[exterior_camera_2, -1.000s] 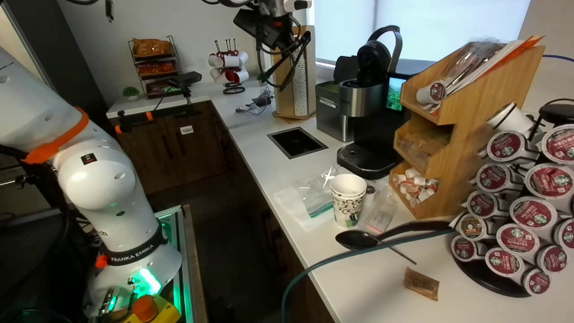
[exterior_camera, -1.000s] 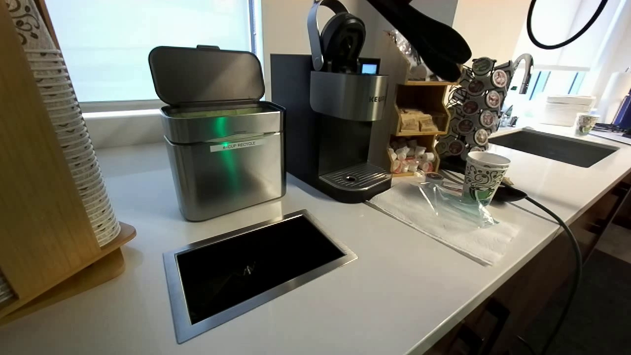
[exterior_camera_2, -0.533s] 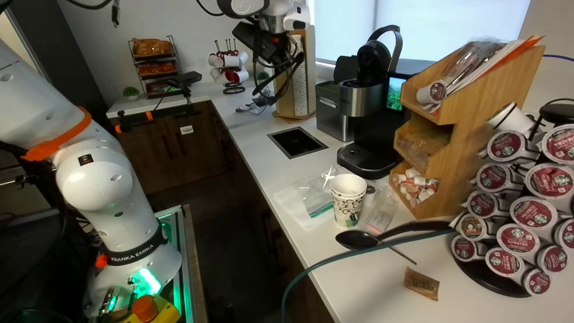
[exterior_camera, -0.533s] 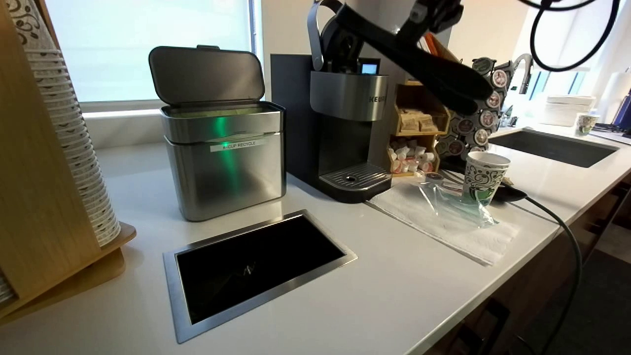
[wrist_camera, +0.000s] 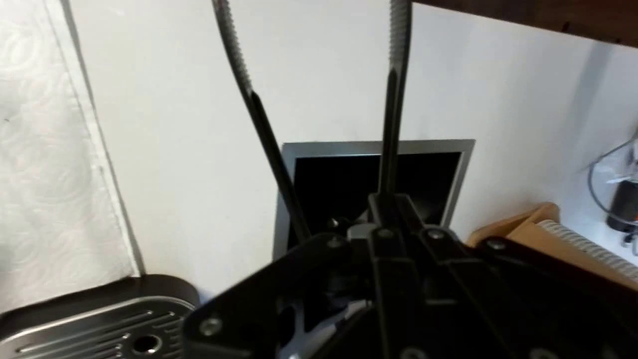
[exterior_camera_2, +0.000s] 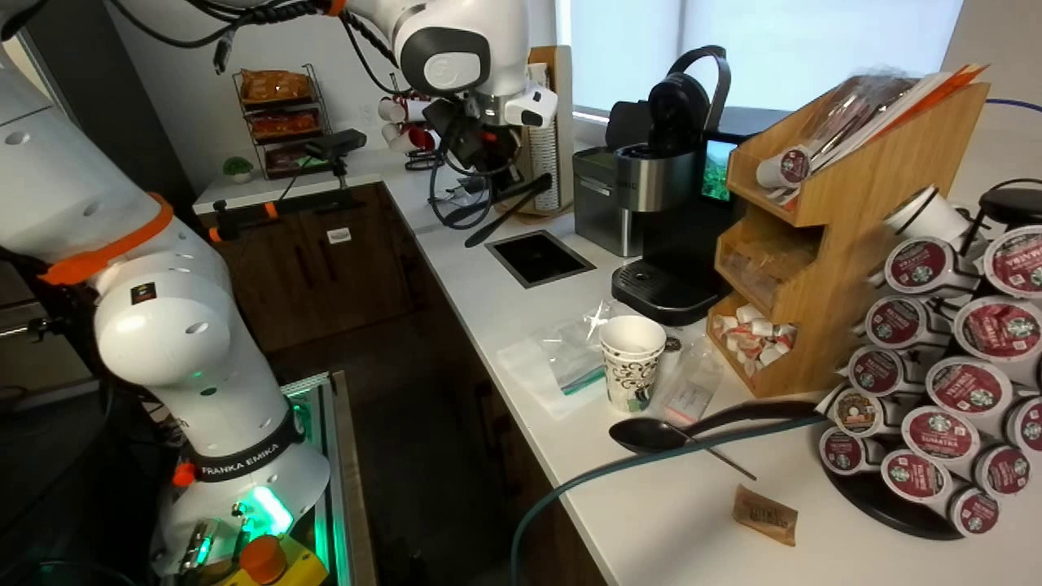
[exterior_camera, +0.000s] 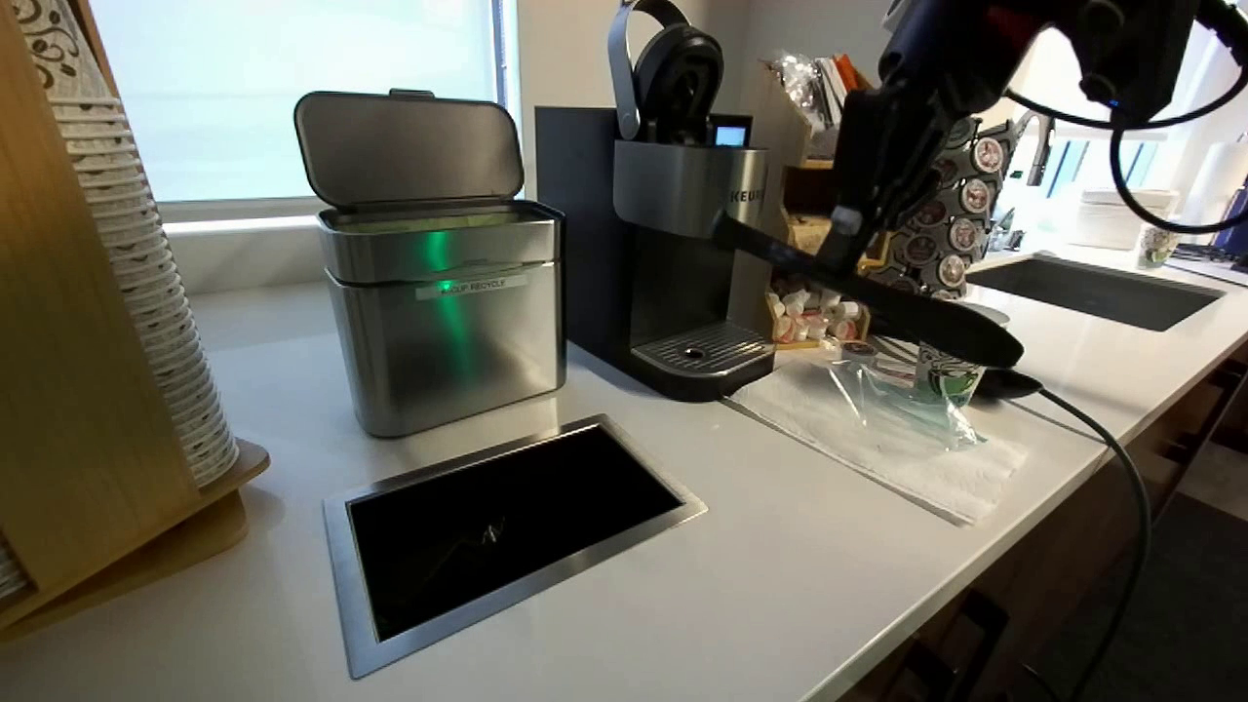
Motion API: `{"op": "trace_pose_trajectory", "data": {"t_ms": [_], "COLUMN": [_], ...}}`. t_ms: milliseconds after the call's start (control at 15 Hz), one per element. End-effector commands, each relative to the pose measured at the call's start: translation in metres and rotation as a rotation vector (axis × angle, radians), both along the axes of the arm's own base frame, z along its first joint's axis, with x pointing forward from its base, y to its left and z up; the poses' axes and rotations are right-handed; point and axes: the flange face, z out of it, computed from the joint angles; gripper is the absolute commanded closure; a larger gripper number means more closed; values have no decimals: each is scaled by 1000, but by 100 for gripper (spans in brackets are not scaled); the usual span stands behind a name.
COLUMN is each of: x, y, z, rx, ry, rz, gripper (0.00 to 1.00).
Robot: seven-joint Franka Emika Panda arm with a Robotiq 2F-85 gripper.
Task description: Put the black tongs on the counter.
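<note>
Hanging over the table (exterior_camera: pixel 760 585), the robot's hand (exterior_camera: pixel 840 249) is gripping the black tongs (exterior_camera: pixel 877 297), which are standing splayed. A Keurig coffee machine (exterior_camera: pixel 682 190) is sitting nearby.

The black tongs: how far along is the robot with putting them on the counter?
Done: the end effector looks closed on one arm of the black tongs. In hand: it holds them in the air; the wrist view shows the counter beyond them. Left: they aren't resting there yet, so lowering and release probably remain.
</note>
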Motion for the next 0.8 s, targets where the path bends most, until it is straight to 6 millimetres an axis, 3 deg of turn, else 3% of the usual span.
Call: {"op": "trace_pose_trajectory", "data": {"t_ms": [0, 200, 267, 733], "x": [-1, 1, 6, 33], "y": [-1, -1, -2, -15], "z": [-3, 1, -9, -89], "rx": [-9, -7, -42, -137], "ry": [6, -1, 37, 198], "rz": [-6, -5, -16, -115], "gripper": [95, 95, 99, 99]}}
